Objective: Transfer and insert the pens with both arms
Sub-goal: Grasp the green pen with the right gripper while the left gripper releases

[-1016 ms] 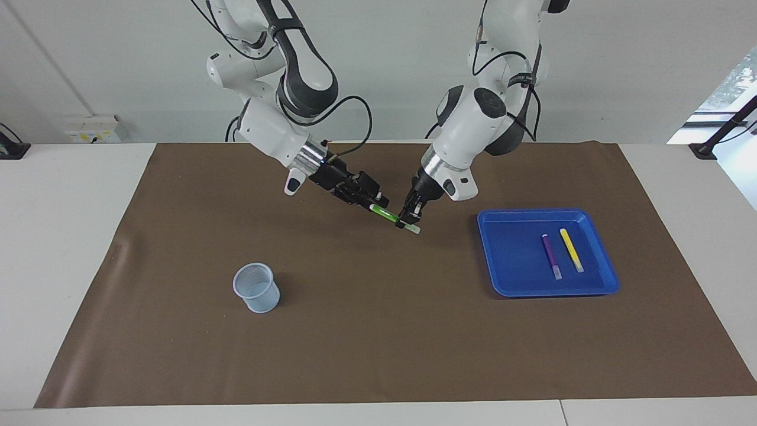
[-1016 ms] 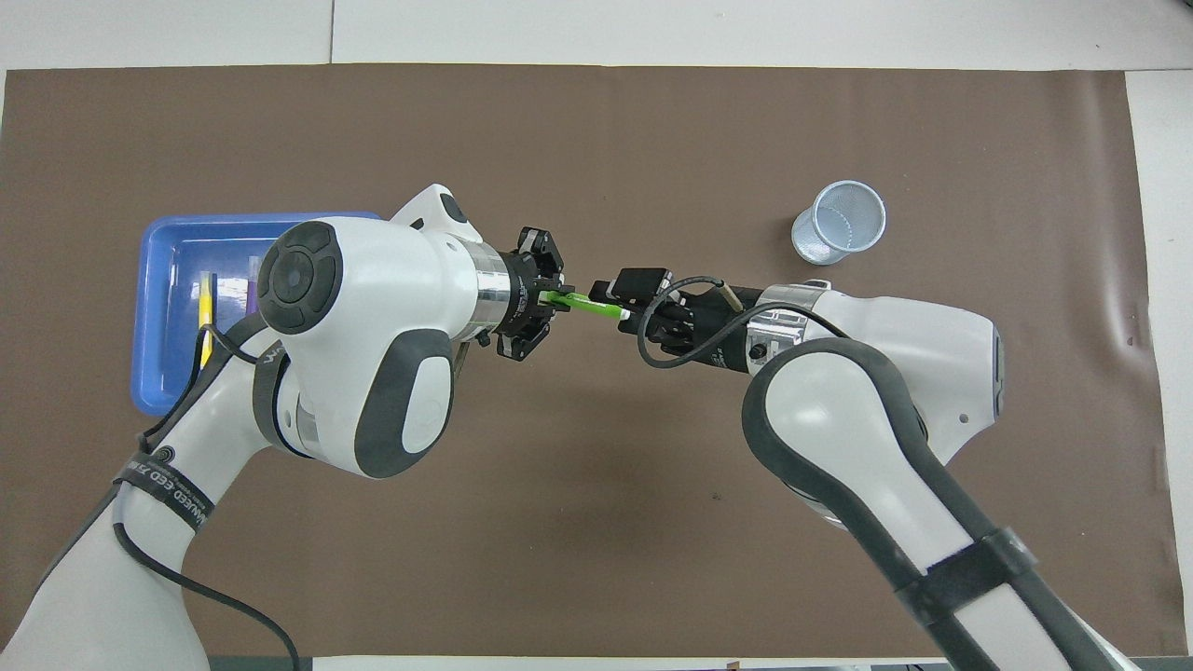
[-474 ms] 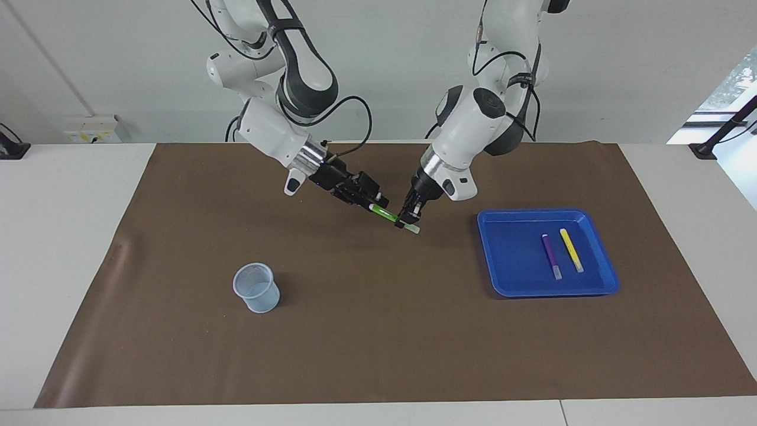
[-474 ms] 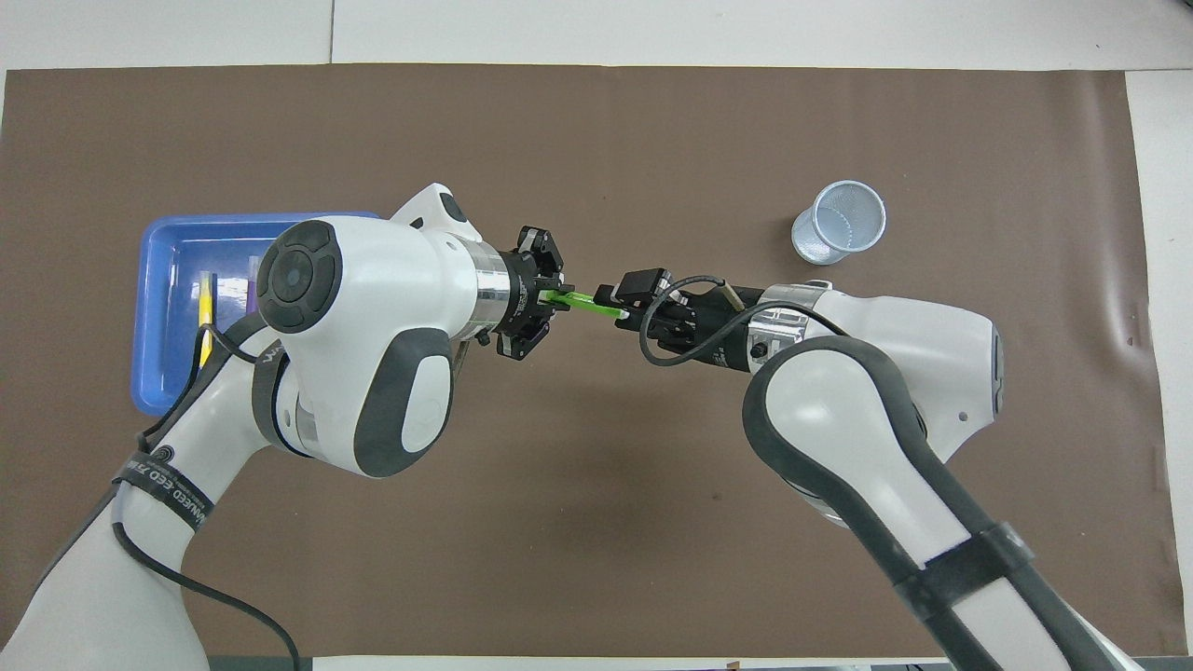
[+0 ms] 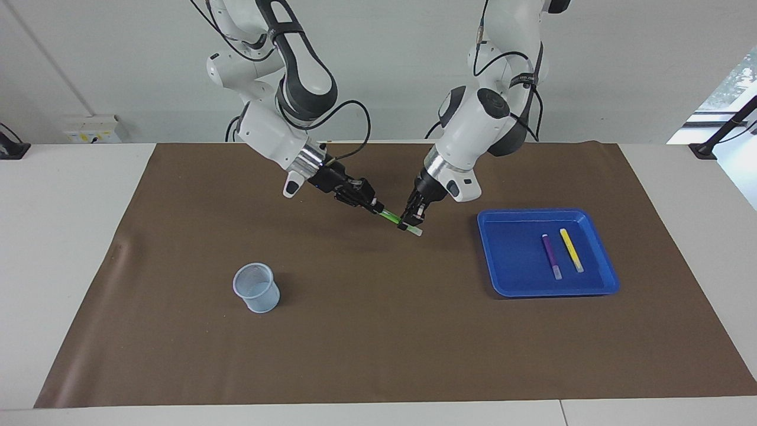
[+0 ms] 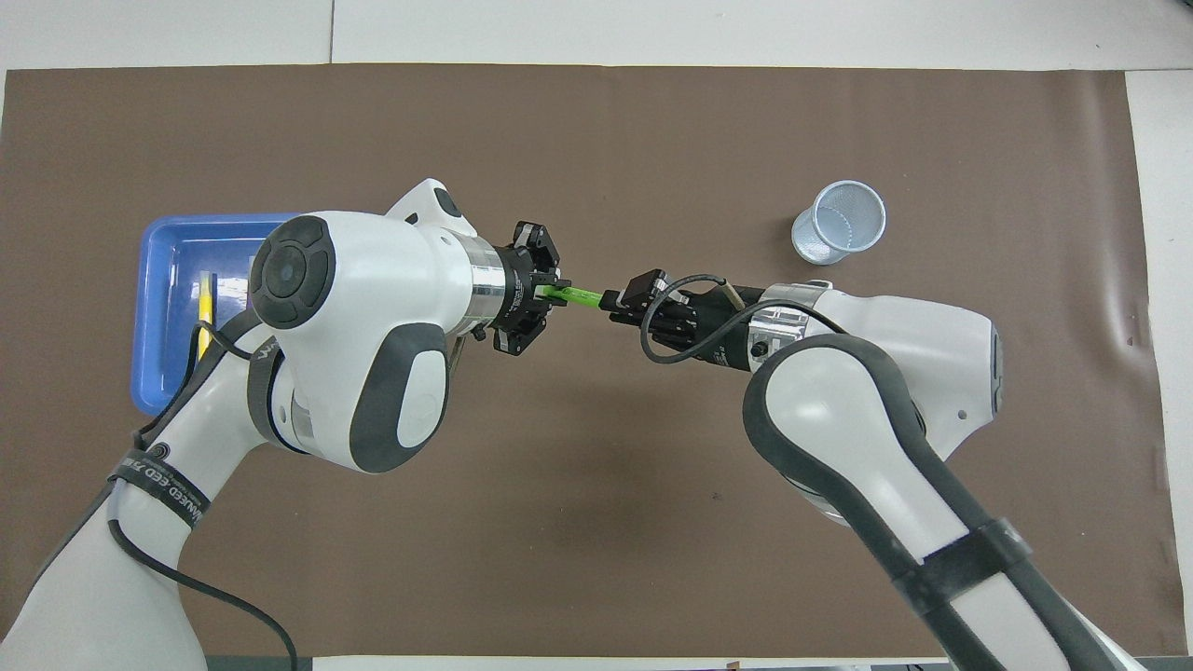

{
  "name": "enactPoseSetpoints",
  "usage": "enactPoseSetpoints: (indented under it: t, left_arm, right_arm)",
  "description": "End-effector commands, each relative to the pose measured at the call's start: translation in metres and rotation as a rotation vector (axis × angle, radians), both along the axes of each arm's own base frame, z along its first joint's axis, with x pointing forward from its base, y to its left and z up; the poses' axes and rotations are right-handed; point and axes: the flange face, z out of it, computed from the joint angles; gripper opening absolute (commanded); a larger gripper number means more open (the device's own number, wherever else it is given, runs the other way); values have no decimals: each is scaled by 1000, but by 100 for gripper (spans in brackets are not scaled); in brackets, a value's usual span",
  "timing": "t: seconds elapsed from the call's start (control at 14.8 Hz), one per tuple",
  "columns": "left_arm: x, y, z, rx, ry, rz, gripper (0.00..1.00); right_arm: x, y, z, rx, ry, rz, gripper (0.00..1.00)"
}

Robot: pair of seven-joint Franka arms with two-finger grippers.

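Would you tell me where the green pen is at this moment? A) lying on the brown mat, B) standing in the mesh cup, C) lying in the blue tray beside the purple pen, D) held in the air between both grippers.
D: the green pen hangs above the mat, gripped by the left gripper and the right gripper.

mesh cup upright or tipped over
Upright: the mesh cup stands on its base on the brown mat, open rim up; the overhead view looks straight into it.

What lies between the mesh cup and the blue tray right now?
In the facing view, only bare brown mat lies between the mesh cup and the blue tray.
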Motion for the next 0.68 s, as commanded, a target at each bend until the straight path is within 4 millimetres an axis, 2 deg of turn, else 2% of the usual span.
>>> enactPoseSetpoints:
  t: [0.0, 0.14, 0.2, 0.27, 0.41, 0.47, 0.61]
  left_arm:
    - [-8, -12, -3, -8, 19, -14, 0]
    - [-7, -11, -3, -3, 7, -26, 0]
    - [-7, -11, -3, 9, -7, -47, 72]
    - [-7, -10, -4, 30, -23, -72, 100]
    - [-1, -2, -3, 72, -62, -109, 100]
    - [0, 1, -3, 97, -87, -153, 100]
    - [11, 18, -5, 118, -119, -211, 100]
  right_arm:
    - [3, 5, 8, 15, -23, -2, 0]
    - [3, 5, 8, 13, -24, 7, 0]
    - [4, 6, 10, 12, -28, 12, 0]
    - [6, 7, 12, 7, -37, 18, 0]
    - [13, 3, 17, -52, -69, 80, 0]
    - [20, -6, 24, -110, -89, 158, 0]
    - [44, -42, 47, -271, -123, 321, 0]
